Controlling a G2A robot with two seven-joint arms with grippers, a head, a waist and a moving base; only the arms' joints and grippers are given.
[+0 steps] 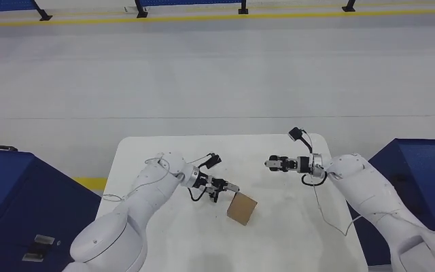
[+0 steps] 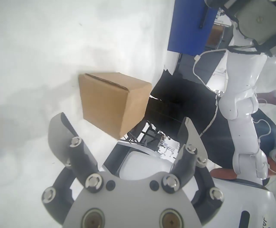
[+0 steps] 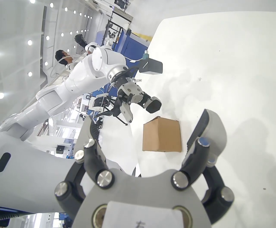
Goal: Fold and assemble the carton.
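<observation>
Two claws, the left gripper [image 1: 230, 186] and the right gripper [image 1: 269, 164], stand wide open and hold nothing; the carton [image 1: 242, 208] sits on the table [image 1: 292, 231] just beside the left one; one hard push could tip it or slide it away.

A: Entry one: what sort of place is showing?

B: A robotics lab in an industrial hall.

A: What is pointing to that?

B: A wide pale floor [image 1: 217, 81] is stretching beyond the white table [image 1: 285, 238]. A yellow line [image 1: 204, 18] is running across it, with blue barriers [image 1: 190, 3] standing behind. Blue cabinets [image 1: 27, 197] are flanking the table. Rows of ceiling lights [image 3: 30, 42] are shining high overhead. Racks [image 3: 120, 16] are standing in the background.
</observation>
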